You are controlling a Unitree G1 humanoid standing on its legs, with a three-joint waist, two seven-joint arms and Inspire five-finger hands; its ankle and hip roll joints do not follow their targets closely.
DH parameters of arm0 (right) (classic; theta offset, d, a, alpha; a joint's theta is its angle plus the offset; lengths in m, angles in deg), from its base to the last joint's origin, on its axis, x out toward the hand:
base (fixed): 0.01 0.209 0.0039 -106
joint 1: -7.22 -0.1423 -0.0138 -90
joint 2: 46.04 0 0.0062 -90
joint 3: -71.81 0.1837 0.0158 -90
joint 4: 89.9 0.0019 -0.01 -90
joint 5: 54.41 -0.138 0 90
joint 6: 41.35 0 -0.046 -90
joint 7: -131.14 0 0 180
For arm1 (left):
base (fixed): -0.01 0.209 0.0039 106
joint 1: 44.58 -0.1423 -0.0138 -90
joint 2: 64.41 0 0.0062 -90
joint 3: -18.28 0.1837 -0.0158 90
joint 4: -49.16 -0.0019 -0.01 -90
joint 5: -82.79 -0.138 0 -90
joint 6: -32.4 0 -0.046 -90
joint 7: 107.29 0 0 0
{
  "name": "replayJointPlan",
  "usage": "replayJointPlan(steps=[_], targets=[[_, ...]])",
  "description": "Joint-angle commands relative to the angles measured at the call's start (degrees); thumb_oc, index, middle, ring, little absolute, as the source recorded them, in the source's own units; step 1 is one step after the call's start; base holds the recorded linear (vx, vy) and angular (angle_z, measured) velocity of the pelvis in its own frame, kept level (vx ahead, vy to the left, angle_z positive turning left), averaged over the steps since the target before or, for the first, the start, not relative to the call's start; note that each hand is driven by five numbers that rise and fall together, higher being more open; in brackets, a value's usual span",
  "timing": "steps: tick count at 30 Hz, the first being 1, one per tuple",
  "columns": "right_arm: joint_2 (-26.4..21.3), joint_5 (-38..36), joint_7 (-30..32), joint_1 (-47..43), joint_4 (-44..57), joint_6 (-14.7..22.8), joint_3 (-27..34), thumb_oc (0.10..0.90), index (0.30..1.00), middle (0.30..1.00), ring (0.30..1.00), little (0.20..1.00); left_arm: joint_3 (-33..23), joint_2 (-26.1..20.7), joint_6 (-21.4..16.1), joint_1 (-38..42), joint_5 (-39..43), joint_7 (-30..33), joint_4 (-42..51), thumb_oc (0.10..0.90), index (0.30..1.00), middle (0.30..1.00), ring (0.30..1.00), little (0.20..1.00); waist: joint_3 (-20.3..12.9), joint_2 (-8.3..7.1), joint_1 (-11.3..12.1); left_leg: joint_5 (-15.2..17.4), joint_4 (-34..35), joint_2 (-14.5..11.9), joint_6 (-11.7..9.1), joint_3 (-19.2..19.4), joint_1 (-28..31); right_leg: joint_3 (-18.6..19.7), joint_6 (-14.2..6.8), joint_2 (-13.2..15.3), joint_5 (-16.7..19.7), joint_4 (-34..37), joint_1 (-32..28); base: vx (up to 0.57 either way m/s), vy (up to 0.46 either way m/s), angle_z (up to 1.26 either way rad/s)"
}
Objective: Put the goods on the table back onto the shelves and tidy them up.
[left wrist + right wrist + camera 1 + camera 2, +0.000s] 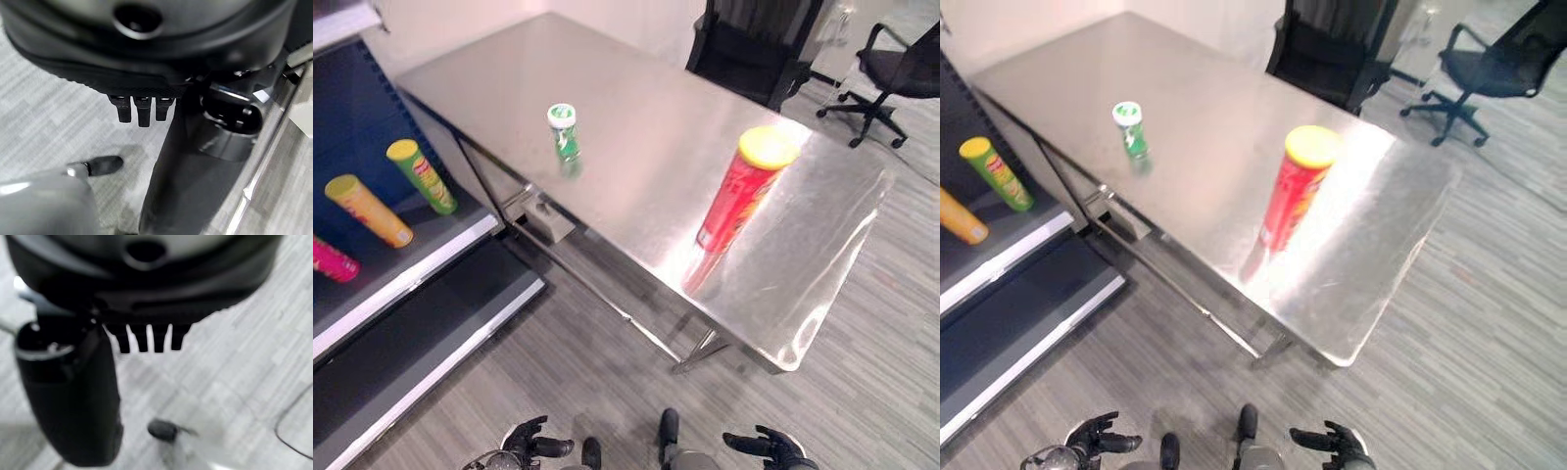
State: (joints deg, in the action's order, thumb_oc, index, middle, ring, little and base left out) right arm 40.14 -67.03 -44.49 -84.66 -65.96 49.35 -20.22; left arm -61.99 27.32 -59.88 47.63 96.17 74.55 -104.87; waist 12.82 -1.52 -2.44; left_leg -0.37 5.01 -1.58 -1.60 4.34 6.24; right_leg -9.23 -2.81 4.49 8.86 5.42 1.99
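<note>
- While both hands hang low at the bottom edge of the head views, the left hand point(533, 441) and the right hand point(766, 446) hold nothing, fingers loosely spread and relaxed.
- On the steel table point(636, 88), smooth and glossy with bright glare, a tall red can point(739, 191) with a yellow lid stands upright at centre right; print on it is too small to read.
- Well apart from it, upper centre, a small green can point(564, 132) with a white lid stands upright, mirrored faintly in the metal.
- Over at the left edge, the shelf point(431, 250) has a dark board with a white front lip and a blue back panel.
- Standing on that shelf: a green can point(422, 176) with a yellow lid, an orange can point(368, 211) beside it, and a pink can point(333, 260) at the frame's edge, seen in the left eye view.
- Black office chairs point(891, 69) sit upper right on striped grey flooring.
- Each wrist view shows straight dark fingertips point(142, 110) over the floor.
</note>
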Motion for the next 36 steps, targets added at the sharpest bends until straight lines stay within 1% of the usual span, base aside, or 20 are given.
replayJointPlan(steps=[1, 3, 4, 6, 7, 8, 9, 10, 12, 13, 14, 15, 16, 17, 18, 22, 24, 26, 32, 36], targets=[[-5.41, -7.45, 3.72, 2.54, -1.69, 1.02, 7.45, 0.8, 0.9, 0.9, 0.9, 0.9, -1.94, -1.93, -1.85, 1.3, 0.28, 0.42, 0.12, 0.8, 0.9, 0.9, 0.9, 0.9, -1.33, 0.18, -0.44, 1.65, -0.01, -1.49, -1.95, 2.24, -1.24, 1.39, -7.2, 3.77, -3.5, -0.42, -3.11, 0.12, -0.016, -0.04], [-8.81, -10.42, 4.89, 4.3, 1.12, 1.7, 13.59, 0.8, 0.9, 0.9, 0.9, 0.9, -2.6, -2.11, -1.74, 0.08, 0.07, 0.02, 1.51, 0.8, 0.9, 0.9, 0.9, 0.9, -2.04, 0.37, -0.95, 2.19, -0.01, -1.79, -2.16, 2.6, -0.35, 1.26, -7.29, 3.65, -3.97, -0.42, -3.9, 0.13, 0.003, -0.11], [-12.58, -10.85, 6.73, 6.17, 6.38, 2.65, 18.55, 0.8, 0.9, 0.9, 0.9, 0.9, -3.33, -1.96, -1.65, -0.72, -0.33, -0.17, 2.19, 0.8, 0.9, 0.9, 0.9, 0.9, -2.54, 0.51, -1.45, 2.6, -0.01, -1.96, -2.31, 2.84, 0.23, 1.35, -7.41, 3.64, -4.35, -0.42, -4.49, 0.12, 0.024, -0.06], [-16.92, -10.29, 9.09, 7.78, 13.86, 4.14, 24.17, 0.8, 0.9, 0.9, 0.9, 0.9, -3.96, -1.51, -1.66, -1.46, -1.33, -0.2, 2.45, 0.8, 0.9, 0.9, 0.9, 0.9, -2.91, 0.77, -1.98, 3.06, -0.01, -1.98, -2.41, 3.0, 0.7, 1.54, -7.56, 3.67, -4.67, -0.42, -4.93, 0.08, 0.043, -0.12], [-21.59, -9.06, 10.14, 8.25, 21.9, 5.51, 28.24, 0.8, 0.9, 0.9, 0.9, 0.9, -4.25, -1.2, -1.62, -2.01, -2.21, -0.58, 2.26, 0.8, 0.9, 0.9, 0.9, 0.9, -3.0, 0.96, -2.39, 3.34, -0.01, -2.01, -2.49, 3.27, 1.02, 1.84, -7.67, 3.64, -4.75, -0.42, -5.12, 0.05, 0.051, -0.2], [-26.14, -8.96, 9.94, 7.17, 28.45, 7.19, 30.33, 0.8, 0.9, 0.9, 0.9, 0.9, -4.14, -1.11, -1.68, -2.37, -2.76, -1.01, 2.17, 0.8, 0.9, 0.9, 0.9, 0.9, -3.22, 0.99, -2.55, 3.43, -0.01, -2.01, -2.57, 3.62, 1.08, 2.14, -7.74, 3.62, -4.66, -0.42, -4.95, 0.03, 0.042, -0.18], [-28.96, -9.3, 9.35, 5.87, 32.18, 8.64, 30.88, 0.8, 0.9, 0.9, 0.9, 0.9, -3.94, -1.24, -1.77, -2.71, -3.01, -1.21, 1.9, 0.8, 0.9, 0.9, 0.9, 0.9, -3.22, 1.01, -2.45, 3.45, -0.01, -2.06, -2.62, 3.78, 1.21, 2.33, -7.76, 3.57, -4.62, -0.42, -4.95, 0.0, 0.021, -0.09], [-33.43, -10.83, 7.25, 3.33, 42.51, 11.1, 31.19, 0.8, 0.9, 0.9, 0.9, 0.9, -3.86, -1.71, -1.87, -3.33, -3.04, -1.72, 2.1, 0.8, 0.9, 0.9, 0.9, 0.9, -3.5, 0.88, -2.11, 3.41, -0.01, -2.16, -2.72, 4.06, 1.18, 2.77, -7.75, 3.51, -4.54, -0.42, -4.86, 0.0, 0.008, -0.1], [-35.75, -12.61, 4.98, 1.12, 51.43, 13.17, 30.63, 0.8, 0.9, 0.9, 0.9, 0.9, -3.74, -2.01, -2.07, -3.96, -3.51, -2.25, 2.74, 0.8, 0.9, 0.9, 0.9, 0.9, -3.97, 0.77, -1.75, 3.41, -0.01, -2.25, -2.79, 4.37, 1.19, 2.96, -7.72, 3.49, -4.58, -0.42, -4.79, 0.0, 0.004, -0.19], [-37.81, -14.11, 3.57, -0.72, 53.72, 14.07, 30.1, 0.8, 0.9, 0.9, 0.9, 0.9, -3.5, -2.08, -2.27, -4.28, -3.58, -2.57, 2.97, 0.8, 0.9, 0.9, 0.9, 0.9, -4.25, 0.67, -1.4, 3.39, -0.01, -2.37, -2.86, 4.38, 1.18, 2.94, -7.71, 3.5, -4.63, -0.42, -4.82, 0.01, 0.0, -0.1], [-40.8, -19.44, 0.79, -6.54, 57.36, 15.71, 26.25, 0.8, 0.9, 0.9, 0.9, 0.9, -2.07, -2.14, -2.56, -4.97, -3.81, -3.16, 3.33, 0.8, 0.9, 0.9, 0.9, 0.9, -4.94, 0.32, -0.31, 3.19, -0.01, -2.6, -3.11, 4.4, 1.21, 2.64, -7.7, 3.5, -4.72, -0.42, -5.04, 0.01, -0.006, 0.06], [-42.47, -22.45, -0.59, -10.68, 58.73, 16.02, 22.67, 0.8, 0.9, 0.9, 0.9, 0.9, -1.33, -1.92, -2.74, -5.25, -3.67, -3.3, 3.36, 0.8, 0.9, 0.9, 0.9, 0.9, -5.35, 0.04, 0.27, 3.06, -0.01, -2.71, -3.3, 4.36, 1.18, 2.3, -7.71, 3.53, -4.71, -0.42, -5.27, 0.0, -0.014, 0.19], [-42.65, -28.96, -3.68, -15.4, 62.35, 17.16, 18.48, 0.8, 0.9, 0.9, 0.9, 0.9, -0.68, -1.55, -2.81, -5.76, -3.31, -3.5, 2.99, 0.8, 0.9, 0.9, 0.9, 0.9, -5.71, -0.35, 1.07, 2.88, -0.01, -2.82, -3.46, 4.25, 1.07, 2.0, -7.67, 3.62, -4.71, -0.42, -5.47, -0.02, -0.018, 0.2], [-42.6, -30.67, -4.71, -16.46, 63.74, 17.43, 17.45, 0.8, 0.9, 0.9, 0.9, 0.9, -0.57, -1.44, -2.89, -6.02, -3.16, -3.54, 2.96, 0.8, 0.9, 0.9, 0.9, 0.9, -5.83, -0.44, 1.33, 2.82, -0.01, -2.86, -3.54, 4.22, 0.98, 1.78, -7.68, 3.66, -4.74, -0.42, -5.53, -0.03, -0.028, 0.33], [-43.14, -31.59, -5.36, -18.8, 65.33, 17.46, 14.71, 0.8, 0.9, 0.9, 0.9, 0.9, -0.55, -1.32, -2.94, -6.31, -2.93, -3.66, 2.77, 0.8, 0.9, 0.9, 0.9, 0.9, -6.06, -0.69, 1.89, 2.7, -0.01, -2.92, -3.66, 4.03, 0.79, 1.42, -7.66, 3.77, -4.72, -0.42, -5.67, -0.02, -0.017, 0.31], [-43.37, -33.64, -7.53, -22.66, 68.41, 17.02, 9.74, 0.8, 0.9, 0.9, 0.9, 0.9, -0.91, -1.28, -2.94, -6.88, -3.28, -3.61, 1.77, 0.8, 0.9, 0.9, 0.9, 0.9, -6.54, -0.84, 2.64, 2.49, -0.01, -2.93, -3.87, 3.79, 0.66, 0.98, -7.61, 3.85, -4.89, -0.42, -5.94, -0.01, -0.007, 0.15], [-44.12, -33.3, -8.37, -24.52, 69.13, 16.2, 6.75, 0.8, 0.9, 0.9, 0.9, 0.9, -1.06, -1.35, -2.84, -7.01, -3.64, -3.8, 1.31, 0.8, 0.9, 0.9, 0.9, 0.9, -6.62, -0.94, 3.0, 2.34, -0.01, -2.91, -3.96, 3.63, 0.54, 0.78, -7.58, 3.85, -4.93, -0.42, -6.03, -0.02, -0.001, 0.05], [-45.72, -31.1, -9.12, -26.96, 69.54, 14.77, 1.92, 0.8, 0.9, 0.9, 0.9, 0.9, -1.5, -1.28, -2.89, -7.03, -3.47, -3.71, 1.38, 0.8, 0.9, 0.9, 0.9, 0.9, -6.8, -1.12, 3.56, 2.08, -0.01, -2.98, -4.18, 3.44, 0.29, 0.18, -7.61, 3.87, -4.9, -0.42, -5.94, -0.04, 0.001, 0.0], [-48.04, -30.37, -11.1, -29.3, 67.96, 13.26, -4.01, 0.8, 0.9, 0.9, 0.9, 0.9, -1.27, -1.38, -3.18, -7.18, -3.55, -3.79, 1.08, 0.8, 0.9, 0.9, 0.9, 0.9, -6.95, -1.63, 4.29, 1.68, -0.01, -2.99, -4.45, 3.1, -0.48, -0.75, -7.63, 4.07, -4.85, -0.42, -5.95, -0.01, -0.004, 0.04], [-49.1, -29.06, -11.38, -29.57, 67.72, 12.94, -5.54, 0.8, 0.9, 0.9, 0.9, 0.9, -1.05, -0.93, -3.23, -7.34, -3.57, -3.97, 0.83, 0.8, 0.9, 0.9, 0.9, 0.9, -6.93, -1.76, 4.46, 1.56, -0.01, -2.84, -4.42, 2.4, -0.73, -1.22, -7.65, 4.32, -4.79, -0.42, -6.23, 0.01, -0.01, 0.08]])
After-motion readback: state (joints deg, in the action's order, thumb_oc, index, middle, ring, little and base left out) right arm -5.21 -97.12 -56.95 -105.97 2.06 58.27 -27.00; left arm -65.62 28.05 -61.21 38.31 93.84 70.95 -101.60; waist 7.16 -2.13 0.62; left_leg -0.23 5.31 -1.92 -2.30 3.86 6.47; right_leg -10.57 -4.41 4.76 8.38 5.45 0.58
